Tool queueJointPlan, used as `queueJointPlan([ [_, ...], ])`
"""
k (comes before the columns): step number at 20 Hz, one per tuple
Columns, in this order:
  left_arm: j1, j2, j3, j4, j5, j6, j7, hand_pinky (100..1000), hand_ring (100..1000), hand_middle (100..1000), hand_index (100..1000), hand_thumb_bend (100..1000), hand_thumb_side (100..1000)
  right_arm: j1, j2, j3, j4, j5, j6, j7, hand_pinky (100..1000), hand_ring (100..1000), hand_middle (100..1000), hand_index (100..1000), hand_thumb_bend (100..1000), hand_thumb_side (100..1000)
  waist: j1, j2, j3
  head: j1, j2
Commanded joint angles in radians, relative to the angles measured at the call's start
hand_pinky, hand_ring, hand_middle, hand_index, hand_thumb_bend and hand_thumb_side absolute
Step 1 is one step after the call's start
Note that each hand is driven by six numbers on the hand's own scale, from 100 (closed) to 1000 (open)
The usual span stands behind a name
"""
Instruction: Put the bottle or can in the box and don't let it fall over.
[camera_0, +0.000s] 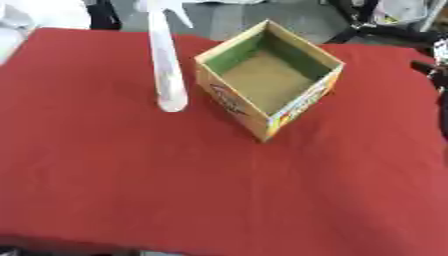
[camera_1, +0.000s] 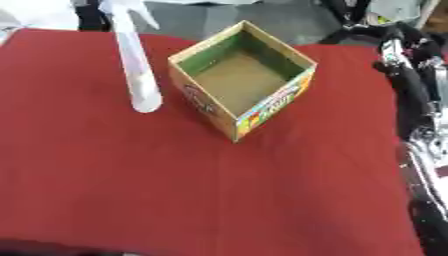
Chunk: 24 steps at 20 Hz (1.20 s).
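Bottle, white with a spray top, stands upright on the red counter, just left of the open cardboard box, apart from it. Right arm along right edge; fingers indiscernible. Left hand unseen. Broad bare cloth in front.

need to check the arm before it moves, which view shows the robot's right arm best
The right eye view: the right arm runs down its right edge, black with silver joints. The left eye view catches only a dark sliver of it at the right edge. Neither view shows the hand clearly.
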<state>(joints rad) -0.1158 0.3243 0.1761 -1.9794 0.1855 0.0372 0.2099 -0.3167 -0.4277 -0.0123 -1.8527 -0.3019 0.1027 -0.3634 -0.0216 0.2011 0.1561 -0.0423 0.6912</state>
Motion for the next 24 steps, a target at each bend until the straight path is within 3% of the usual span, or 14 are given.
queueJointPlan([
  [1, -0.005, 0.029, 0.009, -0.021, -0.006, -0.005, -0.001, 696, 767, 745, 747, 100, 721, -0.014, -0.031, -0.013, -0.032, 0.009, 0.000, -0.001, 808, 837, 833, 855, 100, 478, 0.003, -0.010, 0.004, -0.021, -0.010],
  [5, -0.002, 0.037, 0.010, -0.021, -0.008, -0.009, 0.000, 696, 767, 745, 745, 100, 717, -0.010, -0.031, -0.015, -0.033, 0.010, 0.001, -0.002, 808, 836, 833, 855, 100, 481, 0.004, -0.014, 0.013, -0.033, -0.002],
  [10, 0.007, 0.042, 0.013, -0.021, -0.014, -0.015, 0.003, 696, 767, 745, 745, 100, 719, -0.006, -0.028, -0.020, -0.033, 0.011, -0.001, -0.007, 808, 836, 833, 855, 100, 485, 0.008, -0.007, 0.002, -0.059, -0.014],
  [16, 0.013, 0.055, 0.014, -0.021, -0.019, -0.024, 0.005, 696, 767, 745, 745, 100, 713, -0.003, -0.026, -0.025, -0.035, 0.011, -0.004, -0.011, 808, 836, 833, 855, 100, 483, 0.015, -0.008, -0.022, -0.056, -0.023],
  [24, 0.014, 0.065, 0.015, -0.021, -0.019, -0.029, 0.007, 696, 767, 745, 745, 100, 713, 0.001, -0.023, -0.031, -0.034, 0.010, -0.007, -0.019, 808, 835, 832, 855, 100, 488, 0.016, -0.006, -0.038, -0.047, -0.057],
])
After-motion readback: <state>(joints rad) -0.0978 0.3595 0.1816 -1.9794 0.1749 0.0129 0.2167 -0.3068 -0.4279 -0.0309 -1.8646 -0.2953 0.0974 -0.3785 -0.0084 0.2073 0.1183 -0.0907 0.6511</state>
